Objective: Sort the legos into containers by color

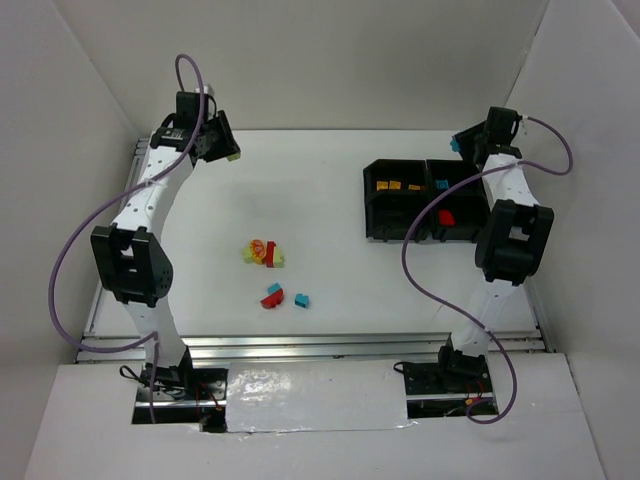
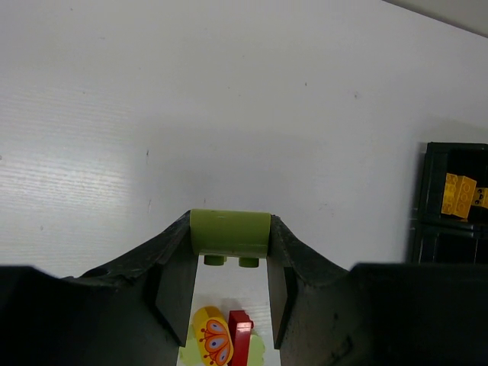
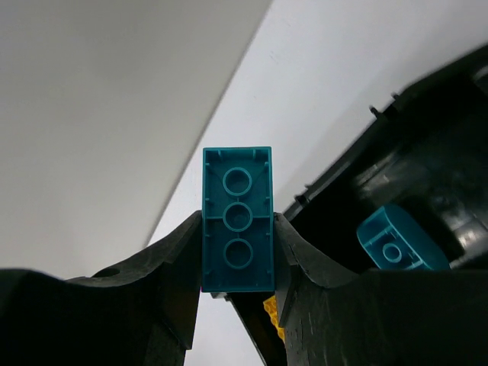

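Top external view, from the left: the left gripper (image 1: 226, 150) hangs over the far left of the table (image 1: 320, 180), clenched on a pale green brick (image 1: 233, 157). The left wrist camera shows this brick pinched crosswise at the very fingertips, its long axis running from one finger to the other. The black tray (image 1: 372, 205) lies well apart to this arm's right.

At mid-table the loose legos (image 1: 263, 253) sit in a small heap. A red and teal pair (image 1: 272, 296) and a lone teal piece (image 1: 301, 300) lie just nearer the bases.

At the far right, the right gripper (image 1: 462, 142) grasps a teal brick (image 3: 237, 219). Its long axis runs along the fingers and half of it pokes out past their tips. This arm is much the nearer to the tray and hovers at its far right corner. The compartment holding another teal lego (image 3: 396, 245) lies just beside and below the fingers, so the drop probably needs only a short shift over that wall
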Action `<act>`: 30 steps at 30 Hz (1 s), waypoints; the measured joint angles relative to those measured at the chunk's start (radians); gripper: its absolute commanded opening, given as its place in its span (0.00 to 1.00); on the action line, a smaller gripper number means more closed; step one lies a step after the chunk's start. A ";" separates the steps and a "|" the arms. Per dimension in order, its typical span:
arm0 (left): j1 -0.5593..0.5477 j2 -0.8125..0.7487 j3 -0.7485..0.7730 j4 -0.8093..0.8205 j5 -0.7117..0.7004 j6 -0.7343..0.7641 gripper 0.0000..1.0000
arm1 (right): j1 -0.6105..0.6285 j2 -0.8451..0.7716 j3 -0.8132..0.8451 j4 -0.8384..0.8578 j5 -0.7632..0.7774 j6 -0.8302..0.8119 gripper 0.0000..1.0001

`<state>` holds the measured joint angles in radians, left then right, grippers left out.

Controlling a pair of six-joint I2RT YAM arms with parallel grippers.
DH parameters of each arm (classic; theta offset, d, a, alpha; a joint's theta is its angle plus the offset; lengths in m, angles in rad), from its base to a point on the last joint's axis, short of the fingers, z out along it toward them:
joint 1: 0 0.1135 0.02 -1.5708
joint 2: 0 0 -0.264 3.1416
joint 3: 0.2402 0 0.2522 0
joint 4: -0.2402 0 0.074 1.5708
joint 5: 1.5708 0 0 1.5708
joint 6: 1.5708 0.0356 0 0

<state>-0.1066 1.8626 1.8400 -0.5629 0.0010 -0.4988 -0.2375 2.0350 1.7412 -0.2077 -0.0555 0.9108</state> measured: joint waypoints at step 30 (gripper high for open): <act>-0.044 -0.035 0.024 -0.001 0.018 0.106 0.00 | 0.015 0.016 0.027 -0.269 0.132 0.011 0.43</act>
<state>-0.1505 1.8271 1.8645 -0.5640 0.0193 -0.3923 -0.2222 2.0506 1.7683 -0.4770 0.0761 0.9215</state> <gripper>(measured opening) 0.490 0.436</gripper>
